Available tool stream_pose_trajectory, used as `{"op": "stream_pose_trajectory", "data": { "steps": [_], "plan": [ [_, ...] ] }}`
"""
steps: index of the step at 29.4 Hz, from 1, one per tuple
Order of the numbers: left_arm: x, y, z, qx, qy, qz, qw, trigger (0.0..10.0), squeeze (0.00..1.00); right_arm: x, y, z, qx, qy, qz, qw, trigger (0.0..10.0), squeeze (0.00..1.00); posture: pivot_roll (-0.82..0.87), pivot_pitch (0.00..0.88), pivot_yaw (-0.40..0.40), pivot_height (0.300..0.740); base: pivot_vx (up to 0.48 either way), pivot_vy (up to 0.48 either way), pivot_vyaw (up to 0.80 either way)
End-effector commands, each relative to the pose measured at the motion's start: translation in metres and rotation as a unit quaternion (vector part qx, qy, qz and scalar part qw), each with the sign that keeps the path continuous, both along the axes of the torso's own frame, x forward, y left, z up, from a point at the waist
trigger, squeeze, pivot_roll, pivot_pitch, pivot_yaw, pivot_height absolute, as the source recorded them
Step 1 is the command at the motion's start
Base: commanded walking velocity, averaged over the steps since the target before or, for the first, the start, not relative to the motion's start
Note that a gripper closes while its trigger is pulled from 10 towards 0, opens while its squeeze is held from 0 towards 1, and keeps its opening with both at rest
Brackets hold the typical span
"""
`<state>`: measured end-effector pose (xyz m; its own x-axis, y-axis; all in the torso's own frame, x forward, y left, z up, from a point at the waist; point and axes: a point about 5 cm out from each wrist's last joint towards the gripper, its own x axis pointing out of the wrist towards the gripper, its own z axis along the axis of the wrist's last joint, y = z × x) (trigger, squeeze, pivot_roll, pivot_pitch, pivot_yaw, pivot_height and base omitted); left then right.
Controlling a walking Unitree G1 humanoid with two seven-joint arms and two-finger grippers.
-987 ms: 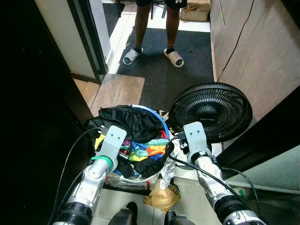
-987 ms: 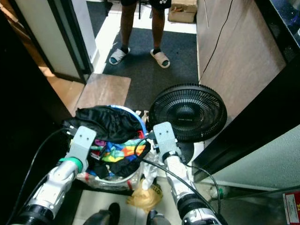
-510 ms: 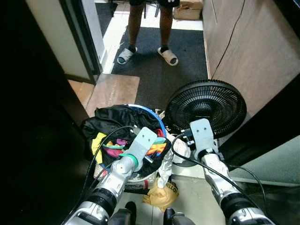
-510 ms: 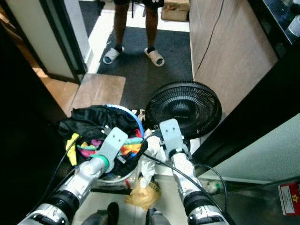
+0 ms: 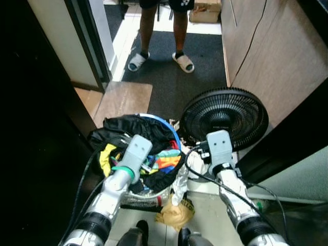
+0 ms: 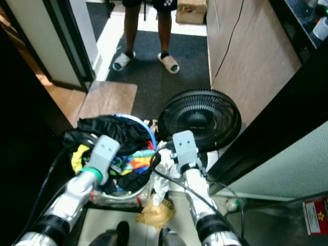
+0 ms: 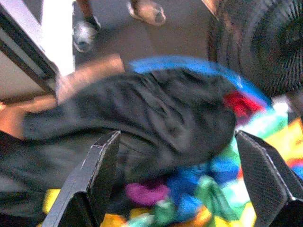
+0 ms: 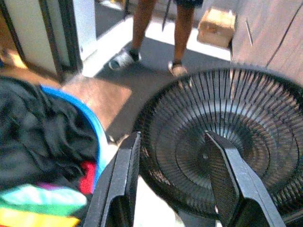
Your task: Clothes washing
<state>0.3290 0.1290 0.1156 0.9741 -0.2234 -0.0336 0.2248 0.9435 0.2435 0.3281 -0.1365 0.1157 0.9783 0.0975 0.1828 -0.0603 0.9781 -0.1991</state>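
My left hand is nearest the clothes

From my head, the laundry basket (image 5: 171, 134) sits on the floor — my left gripper (image 5: 137, 149) right above it. Left wrist: fingers spread wide, black garment (image 7: 142, 113) straight ahead. Right wrist: right gripper (image 8: 173, 182) open — facing the fan (image 8: 227, 142).

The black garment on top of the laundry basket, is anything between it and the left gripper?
Nothing visible. The left gripper is open right above the black garment in the blue-rimmed laundry basket, its fingers apart.

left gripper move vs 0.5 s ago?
Yes. The left gripper has shifted toward the robot's left over the laundry basket, off the colourful clothes near the fan, toward the black garment.
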Motion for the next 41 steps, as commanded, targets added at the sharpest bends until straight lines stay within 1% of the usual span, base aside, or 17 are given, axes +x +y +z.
{"op": "stream_pose_trajectory", "data": {
  "steps": [1, 2, 5, 6, 8, 9, 10, 11, 12, 13, 16, 18, 22, 26, 29, 34, 41],
  "plan": [
    [-0.002, 0.003, 0.003, -0.012, 0.002, 0.001, 1.000, 10.0, 0.00, -0.002, 0.002, -0.001, 0.007, 0.005, 0.004, 1.000, 10.0, 0.00, 0.07, 0.147, 0.051, 0.740, 0.000, 0.000, 0.00],
    [-0.007, 0.008, 0.014, -0.022, -0.017, 0.004, 1.000, 10.0, 0.00, -0.008, 0.006, 0.004, 0.019, -0.007, 0.014, 1.000, 10.0, 0.00, 0.07, 0.134, 0.047, 0.740, 0.000, 0.000, 0.00],
    [-0.007, 0.008, 0.014, -0.022, -0.017, 0.004, 1.000, 10.0, 0.00, -0.008, 0.006, 0.004, 0.019, -0.007, 0.014, 1.000, 10.0, 0.00, 0.07, 0.134, 0.047, 0.740, 0.000, 0.000, 0.00],
    [-0.011, 0.013, 0.019, -0.026, -0.027, 0.012, 0.999, 10.0, 0.00, -0.014, 0.013, 0.005, 0.027, -0.010, 0.029, 0.999, 10.0, 0.00, 0.08, 0.105, 0.036, 0.740, 0.000, 0.000, 0.00],
    [-0.011, 0.013, 0.019, -0.026, -0.027, 0.012, 0.999, 10.0, 0.00, -0.014, 0.013, 0.005, 0.027, -0.010, 0.029, 0.999, 10.0, 0.00, 0.08, 0.105, 0.036, 0.740, 0.000, 0.000, 0.00],
    [-0.011, 0.018, 0.013, -0.038, -0.021, 0.036, 0.998, 10.0, 0.00, -0.017, 0.023, -0.003, 0.037, 0.004, 0.046, 0.998, 10.0, 0.00, 0.08, 0.031, 0.003, 0.740, 0.000, 0.000, 0.00],
    [-0.011, 0.018, 0.013, -0.038, -0.021, 0.036, 0.998, 10.0, 0.00, -0.017, 0.023, -0.003, 0.037, 0.004, 0.046, 0.998, 10.0, 0.00, 0.08, 0.031, 0.003, 0.740, 0.000, 0.000, 0.00],
    [-0.009, 0.020, 0.007, -0.049, -0.017, 0.054, 0.997, 10.0, 0.00, -0.016, 0.031, -0.007, 0.046, 0.012, 0.061, 0.997, 10.0, 0.00, 0.08, 0.008, -0.010, 0.740, 0.000, 0.000, 0.00],
    [-0.009, 0.020, 0.007, -0.049, -0.017, 0.054, 0.997, 10.0, 0.00, -0.016, 0.031, -0.007, 0.046, 0.012, 0.061, 0.997, 10.0, 0.00, 0.08, 0.008, -0.010, 0.740, 0.000, 0.000, 0.00],
    [-0.004, 0.020, 0.003, -0.062, -0.014, 0.075, 0.995, 10.0, 0.00, -0.011, 0.040, -0.006, 0.055, 0.017, 0.077, 0.995, 10.0, 0.00, 0.09, 0.000, -0.027, 0.740, 0.000, 0.000, 0.00],
    [-0.002, 0.019, 0.004, -0.065, -0.017, 0.078, 0.995, 10.0, 0.00, -0.008, 0.042, -0.003, 0.056, 0.014, 0.080, 0.995, 10.0, 0.00, 0.09, 0.000, -0.027, 0.740, 0.000, 0.000, 0.00],
    [-0.001, 0.020, 0.009, -0.066, -0.017, 0.084, 0.994, 10.0, 0.00, -0.005, 0.043, 0.003, 0.062, 0.012, 0.086, 0.994, 10.0, 0.00, 0.10, 0.000, -0.033, 0.740, 0.000, 0.000, 0.00],
    [-0.003, 0.021, 0.015, -0.075, -0.015, 0.088, 0.993, 10.0, 0.00, -0.004, 0.042, 0.009, 0.067, 0.016, 0.088, 0.994, 10.0, 0.00, 0.11, 0.000, -0.042, 0.740, 0.000, 0.000, 0.00],
    [-0.004, 0.021, 0.014, -0.072, -0.014, 0.088, 0.993, 10.0, 0.00, -0.003, 0.042, 0.009, 0.066, 0.017, 0.087, 0.994, 10.0, 0.00, 0.11, 0.000, -0.042, 0.740, 0.000, 0.000, 0.00],
    [-0.002, 0.019, 0.013, -0.082, -0.015, 0.086, 0.993, 10.0, 0.00, -0.002, 0.042, 0.007, 0.063, 0.016, 0.089, 0.994, 10.0, 0.00, 0.11, 0.000, -0.039, 0.740, 0.000, 0.000, 0.00],
    [-0.001, 0.018, 0.012, -0.080, -0.016, 0.085, 0.993, 10.0, 0.00, -0.002, 0.042, 0.006, 0.058, 0.016, 0.089, 0.994, 10.0, 0.00, 0.11, 0.000, -0.038, 0.740, 0.000, 0.000, 0.00],
    [0.000, 0.014, 0.011, -0.077, -0.010, 0.080, 0.994, 10.0, 0.00, -0.001, 0.034, 0.008, 0.049, 0.014, 0.078, 0.996, 10.0, 0.00, 0.09, 0.000, -0.033, 0.740, 0.000, 0.000, 0.00]
  ]
}}
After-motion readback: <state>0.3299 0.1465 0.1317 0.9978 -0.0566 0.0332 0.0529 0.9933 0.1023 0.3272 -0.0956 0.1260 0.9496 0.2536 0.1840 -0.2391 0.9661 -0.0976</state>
